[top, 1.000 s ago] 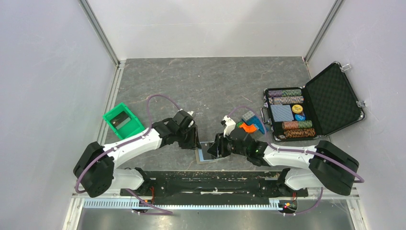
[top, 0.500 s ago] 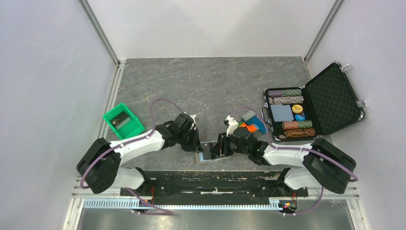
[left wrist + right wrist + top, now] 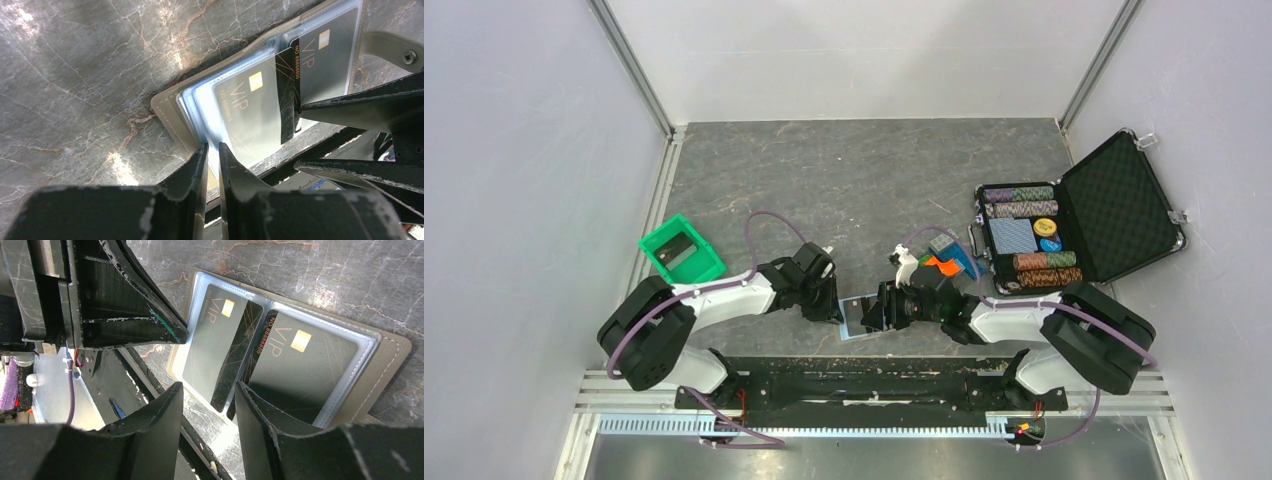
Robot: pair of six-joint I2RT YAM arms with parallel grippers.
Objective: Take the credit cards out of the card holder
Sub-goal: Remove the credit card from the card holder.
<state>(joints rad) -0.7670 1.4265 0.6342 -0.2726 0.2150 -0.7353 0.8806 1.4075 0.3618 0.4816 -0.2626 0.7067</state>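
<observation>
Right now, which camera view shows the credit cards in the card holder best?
The right wrist view: both credit cards lie plainly in the open card holder, lettering readable. The left wrist view shows them too, but partly covered. The top view shows only a small pale patch.

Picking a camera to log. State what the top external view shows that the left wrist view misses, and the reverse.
Top external only: green bin, open chip case. Left wrist only: VIP lettering on the credit cards, left pincer closed on the sleeve edge. Both: the open card holder on the table.
</observation>
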